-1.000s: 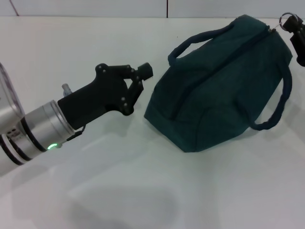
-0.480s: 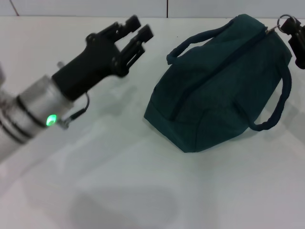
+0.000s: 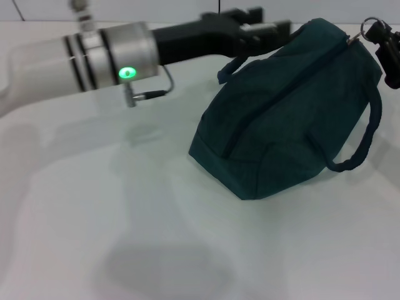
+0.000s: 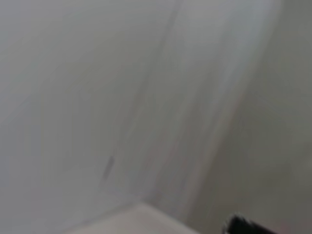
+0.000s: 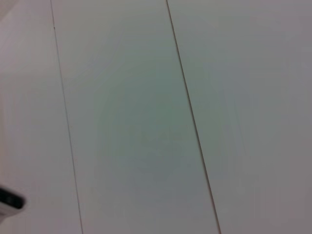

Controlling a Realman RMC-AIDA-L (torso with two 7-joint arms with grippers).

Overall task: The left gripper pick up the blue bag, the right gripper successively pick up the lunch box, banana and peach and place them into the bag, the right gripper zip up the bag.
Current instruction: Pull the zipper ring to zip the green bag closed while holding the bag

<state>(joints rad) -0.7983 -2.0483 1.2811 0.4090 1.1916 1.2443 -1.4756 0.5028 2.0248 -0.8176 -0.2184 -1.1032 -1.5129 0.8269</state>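
The blue bag point(image 3: 287, 119) lies on its side on the white table, zipper closed, one loop handle point(image 3: 240, 62) at its far left and another point(image 3: 365, 140) at its right. My left gripper point(image 3: 275, 19) reaches in from the left above the table, its fingers open, just over the bag's far-left handle and top edge. My right gripper point(image 3: 390, 59) shows only partly at the right edge, beside the metal zipper pull point(image 3: 374, 27). The lunch box, banana and peach are out of view. Both wrist views show only blank white surfaces.
The white table point(image 3: 125, 219) stretches in front of and to the left of the bag. A white tiled wall point(image 3: 156, 9) runs along the table's far edge.
My left arm has swung up and to the right, from beside the bag's near-left end to over its far-left handle. The bag and right gripper have stayed put.
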